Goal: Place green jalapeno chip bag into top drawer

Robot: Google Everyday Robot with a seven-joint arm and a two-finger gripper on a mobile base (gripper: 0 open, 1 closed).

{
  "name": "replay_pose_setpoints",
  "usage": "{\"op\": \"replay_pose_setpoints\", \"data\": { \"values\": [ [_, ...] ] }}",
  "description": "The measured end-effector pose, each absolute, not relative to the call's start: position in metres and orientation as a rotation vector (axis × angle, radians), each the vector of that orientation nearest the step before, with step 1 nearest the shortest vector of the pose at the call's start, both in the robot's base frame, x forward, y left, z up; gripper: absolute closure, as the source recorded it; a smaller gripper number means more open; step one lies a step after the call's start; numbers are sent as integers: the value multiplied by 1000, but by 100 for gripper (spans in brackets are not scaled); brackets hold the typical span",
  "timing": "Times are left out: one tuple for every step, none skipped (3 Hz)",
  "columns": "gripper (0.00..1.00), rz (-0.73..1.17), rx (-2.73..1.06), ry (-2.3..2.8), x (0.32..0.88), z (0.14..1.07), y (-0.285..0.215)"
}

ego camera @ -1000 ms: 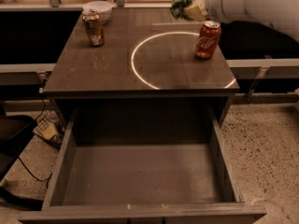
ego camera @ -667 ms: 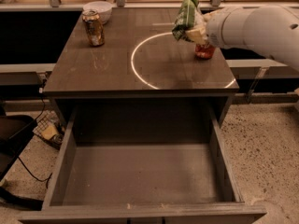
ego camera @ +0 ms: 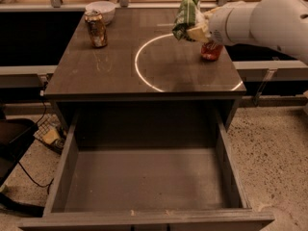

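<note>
The green jalapeno chip bag (ego camera: 186, 14) is held in the air above the right part of the cabinet top. My gripper (ego camera: 197, 29) is at the end of the white arm that comes in from the right, and it is shut on the bag. The top drawer (ego camera: 144, 177) is pulled fully open below the cabinet top, and its grey bottom is bare. The bag is still over the cabinet top, behind the drawer opening.
A red soda can (ego camera: 211, 51) stands on the cabinet top right under my wrist. A brown can (ego camera: 96, 28) and a white bowl (ego camera: 101, 9) stand at the back left. A bright ring of light (ego camera: 159, 61) lies on the top. Cables lie on the floor at the left.
My arm has lowered the chip bag a little, so it now covers the top of the red soda can.
</note>
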State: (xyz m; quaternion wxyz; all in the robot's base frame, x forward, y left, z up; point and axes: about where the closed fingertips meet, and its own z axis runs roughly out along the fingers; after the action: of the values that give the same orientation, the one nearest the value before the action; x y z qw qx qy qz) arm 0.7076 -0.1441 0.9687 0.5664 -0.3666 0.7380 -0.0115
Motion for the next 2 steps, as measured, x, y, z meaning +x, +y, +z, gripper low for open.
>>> {"op": "replay_pose_setpoints", "data": {
  "values": [
    [100, 163, -1000, 1693, 676, 981, -116],
    [100, 226, -1077, 1656, 614, 997, -109]
  ]
}}
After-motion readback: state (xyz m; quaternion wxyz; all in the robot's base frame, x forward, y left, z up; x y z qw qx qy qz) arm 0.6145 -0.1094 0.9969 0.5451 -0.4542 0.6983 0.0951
